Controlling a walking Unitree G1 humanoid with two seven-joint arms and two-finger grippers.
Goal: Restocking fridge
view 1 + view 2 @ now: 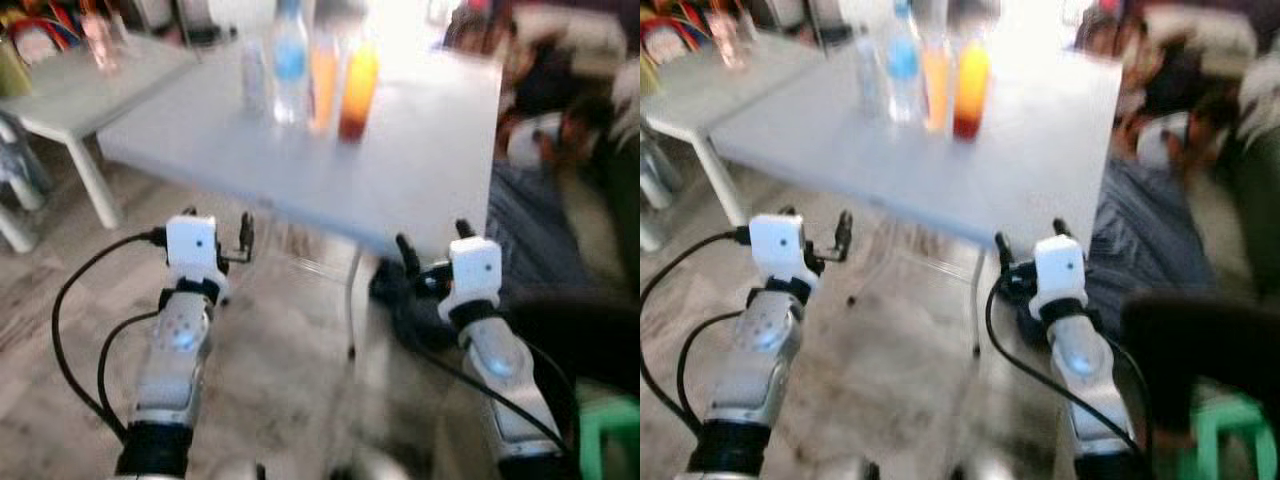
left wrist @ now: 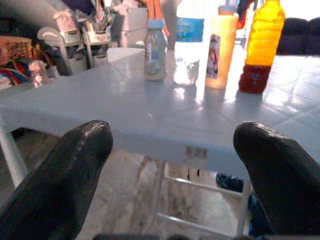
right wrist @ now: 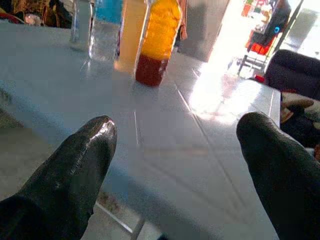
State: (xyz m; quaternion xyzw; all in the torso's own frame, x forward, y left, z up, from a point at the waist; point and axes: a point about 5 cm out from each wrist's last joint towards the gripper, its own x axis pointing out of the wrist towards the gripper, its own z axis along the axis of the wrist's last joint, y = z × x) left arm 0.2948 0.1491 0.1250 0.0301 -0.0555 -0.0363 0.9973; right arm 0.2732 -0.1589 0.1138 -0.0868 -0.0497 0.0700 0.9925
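Four bottles stand in a tight row on the far part of the white table [image 1: 420, 160], well ahead of both pincers: a small pale bottle [image 2: 155, 50], a clear water bottle with a blue label [image 2: 189, 42], a light orange juice bottle [image 2: 221, 45] and a yellow bottle with dark red at its base [image 2: 260, 47]. They stand upright, just beside one another, some perhaps touching.

We see our left pincer [image 1: 218, 225] raised before the near edge of the table, its two black fingers [image 2: 70, 175] spread wide with nothing between them. Our right pincer [image 1: 432, 250] hangs at the same height near the table's near corner, its fingers [image 3: 75, 170] likewise wide apart and empty. Neither touches the table or a bottle; the bottles lie beyond the left pincer and ahead and to the left of the right one.

The head views are blurred. Under the table, past the pincers, the thin metal legs [image 2: 160, 190] and a grey wood-patterned floor [image 1: 290, 370] show. To the left of the left pincer stands a second white table [image 1: 80, 90] with a small glass [image 2: 36, 72] on it and cluttered colourful things behind. To the right of the right pincer lies dark blue cloth [image 1: 530, 240], and nearer us a green stool [image 1: 610, 425]. Bright light falls across the tabletop beyond the bottles.
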